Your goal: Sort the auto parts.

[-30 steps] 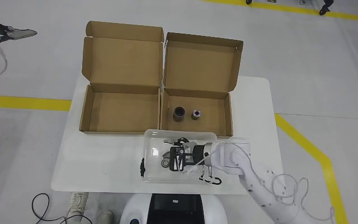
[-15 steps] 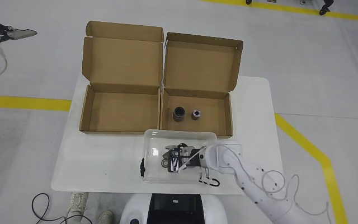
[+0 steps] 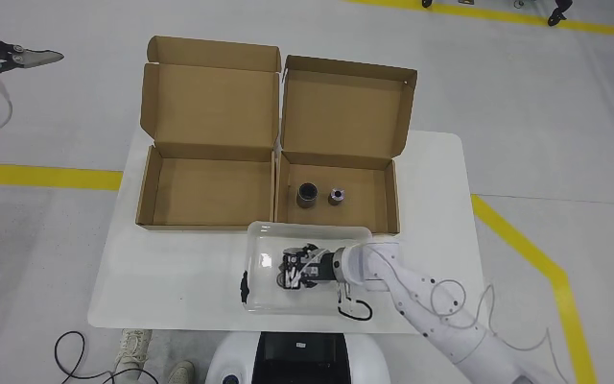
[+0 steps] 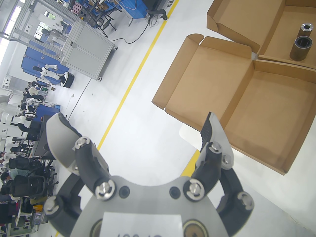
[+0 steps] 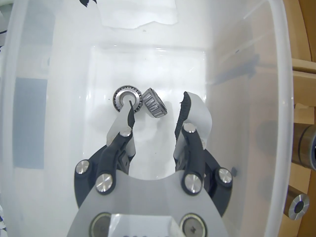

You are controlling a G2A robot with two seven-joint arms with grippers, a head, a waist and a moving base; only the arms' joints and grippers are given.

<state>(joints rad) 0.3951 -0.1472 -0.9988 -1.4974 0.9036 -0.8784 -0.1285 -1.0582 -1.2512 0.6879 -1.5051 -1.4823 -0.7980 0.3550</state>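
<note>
Inside the bin [image 5: 276, 50], right end effector [image 5: 158, 99] spread — two bearings [image 5: 154, 106], wrist view.

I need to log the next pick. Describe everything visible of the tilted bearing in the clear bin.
The tilted bearing is a small tapered ring of bright metal with caged rollers around its outer face. It leans on its side on the floor of the clear bin, apparently touching a second bearing that lies flat. It sits between the open fingers of the right end effector, ungripped.
</note>
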